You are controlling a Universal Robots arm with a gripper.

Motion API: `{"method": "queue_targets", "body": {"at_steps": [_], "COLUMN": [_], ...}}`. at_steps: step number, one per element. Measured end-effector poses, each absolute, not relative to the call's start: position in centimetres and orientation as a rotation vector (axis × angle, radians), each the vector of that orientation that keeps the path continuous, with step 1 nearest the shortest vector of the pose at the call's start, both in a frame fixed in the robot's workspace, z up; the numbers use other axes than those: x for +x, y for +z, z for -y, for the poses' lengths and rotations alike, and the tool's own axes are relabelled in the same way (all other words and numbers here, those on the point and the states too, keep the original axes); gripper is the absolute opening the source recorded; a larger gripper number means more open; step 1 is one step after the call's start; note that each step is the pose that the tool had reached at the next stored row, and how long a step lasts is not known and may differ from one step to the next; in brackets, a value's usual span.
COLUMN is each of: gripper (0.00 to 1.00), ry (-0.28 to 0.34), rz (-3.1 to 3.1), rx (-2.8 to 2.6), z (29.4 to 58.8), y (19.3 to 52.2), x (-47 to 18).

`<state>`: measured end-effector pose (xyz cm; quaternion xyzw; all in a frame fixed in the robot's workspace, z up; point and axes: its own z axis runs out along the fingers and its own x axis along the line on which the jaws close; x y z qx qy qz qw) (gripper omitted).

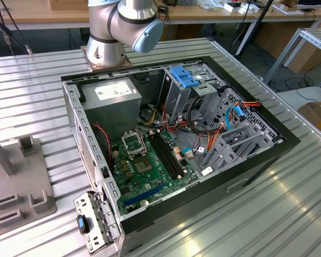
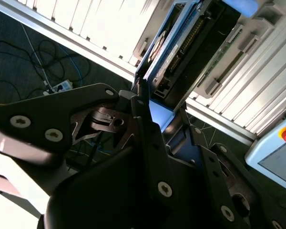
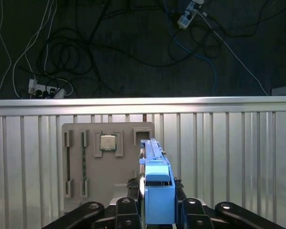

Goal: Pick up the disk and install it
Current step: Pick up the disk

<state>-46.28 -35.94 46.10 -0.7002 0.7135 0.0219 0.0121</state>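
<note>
Between my jaws, clamped on both flat sides, stands the disk [image 3: 155, 191], edge-on in the first wrist view with its bright blue carrier rail reaching toward the grey fixture plate [image 3: 109, 176]. I cannot tell whether its far end sits in the plate's slot or hangs clear of it. In the second wrist view the disk [image 2: 174, 52] shows its grey metal face and a row of connector pins. My worry is the hold. The rail is smooth plastic and my grip looks to bear on one end only, so I judge the slab could pivot or slide. If the far end is seated, a skewed pull might jam it. Beyond the disk, the plate is matte and moulded with narrow slots, and it carries a square processor chip [image 3: 107, 142] with a dull silver lid. The desk [image 3: 229, 157] is ribbed bright aluminium. In the exterior view the open case [image 1: 267, 152] is perforated sheet steel. Loose red and blue cables [image 1: 232, 115] hang near the upright grey bay [image 1: 176, 101], and these could snag the rail
</note>
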Motion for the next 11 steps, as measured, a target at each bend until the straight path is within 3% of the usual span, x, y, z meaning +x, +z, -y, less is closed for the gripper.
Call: {"method": "queue_targets", "body": {"at_steps": [11], "gripper": [0.37], "ry": [0.068], "rz": [-2.225], "rx": [-2.183], "z": [35.9], "y": [47.2], "x": [-46.3]}}
